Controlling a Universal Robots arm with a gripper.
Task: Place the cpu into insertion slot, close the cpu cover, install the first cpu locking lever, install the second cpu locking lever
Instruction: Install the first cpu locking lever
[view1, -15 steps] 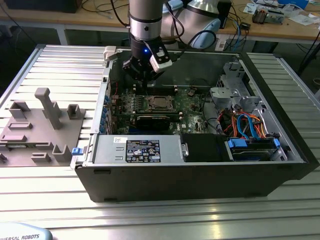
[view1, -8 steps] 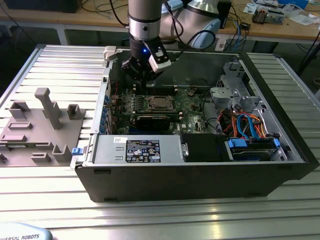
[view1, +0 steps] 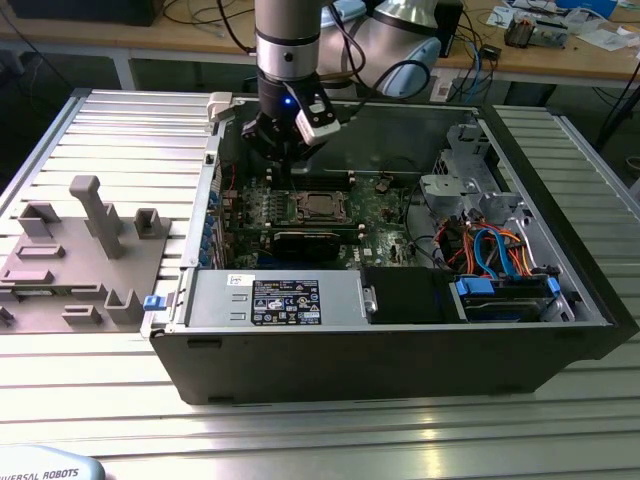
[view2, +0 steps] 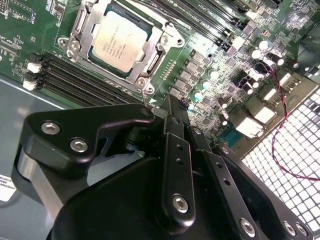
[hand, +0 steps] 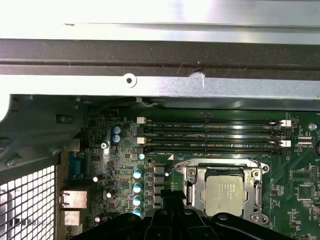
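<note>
The cpu (view2: 120, 42) lies flat in the insertion slot (hand: 257, 167), its silver-grey top facing up. The cpu cover (view2: 80, 27) is a silver frame lying down around the chip, which shows through its window. In the first wrist view the cpu (hand: 225, 194) sits just beyond my gripper (hand: 170, 200). My gripper (view2: 172, 104) hangs a little off the socket's corner, its fingers drawn together with nothing between them. A thin wire lever end (view2: 148, 96) sticks out right by the tips. In the exterior view my gripper (view1: 285, 165) hovers over the board, behind the cpu (view1: 318, 207).
Long memory slots (hand: 215, 132) run beside the socket. A black card (view1: 305, 240) and the power supply (view1: 275, 300) sit nearer the case front. The case wall (hand: 160, 55) stands behind. A drive cage with cables (view1: 500, 250) is on the exterior view's right, a grey fixture (view1: 80, 250) on its left.
</note>
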